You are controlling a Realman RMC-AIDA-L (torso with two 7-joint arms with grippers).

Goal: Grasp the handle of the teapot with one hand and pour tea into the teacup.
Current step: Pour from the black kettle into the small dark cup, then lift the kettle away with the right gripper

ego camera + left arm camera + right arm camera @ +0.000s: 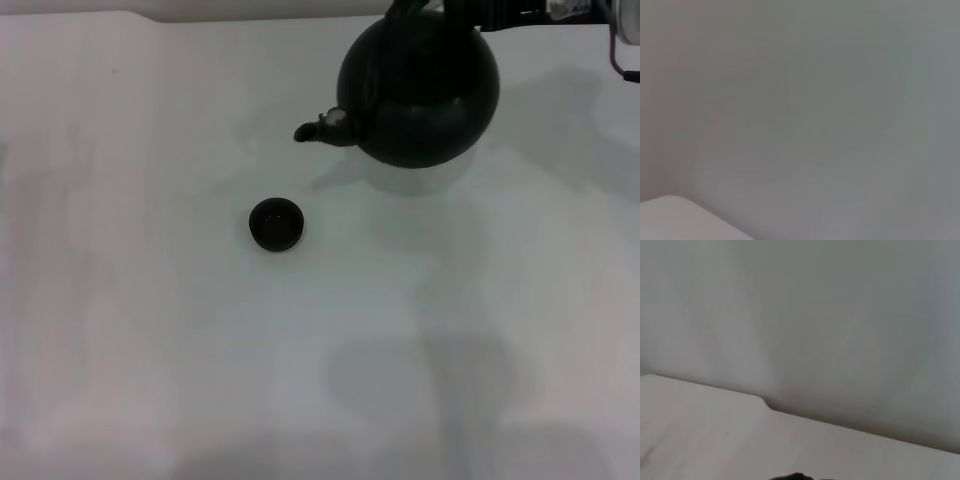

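Note:
The matte-black teapot (420, 90) hangs at the back right in the head view, lifted off the white table (150, 330), with its shadow below it. Its short spout (322, 128) with a pale spot points left, toward the teacup. The tiny dark teacup (275, 224) stands upright on the table, in front of and left of the spout, apart from the pot. My right gripper (450, 10) is at the frame's top edge over the pot, shut on the handle (405, 10), which is mostly cut off. A dark sliver (795, 476) shows in the right wrist view. My left gripper is out of view.
The table's far edge (250, 14) runs just behind the teapot. Part of my right arm (625, 45) shows at the top right corner. The left wrist view shows only a grey wall (800, 100) and a table corner (675, 220).

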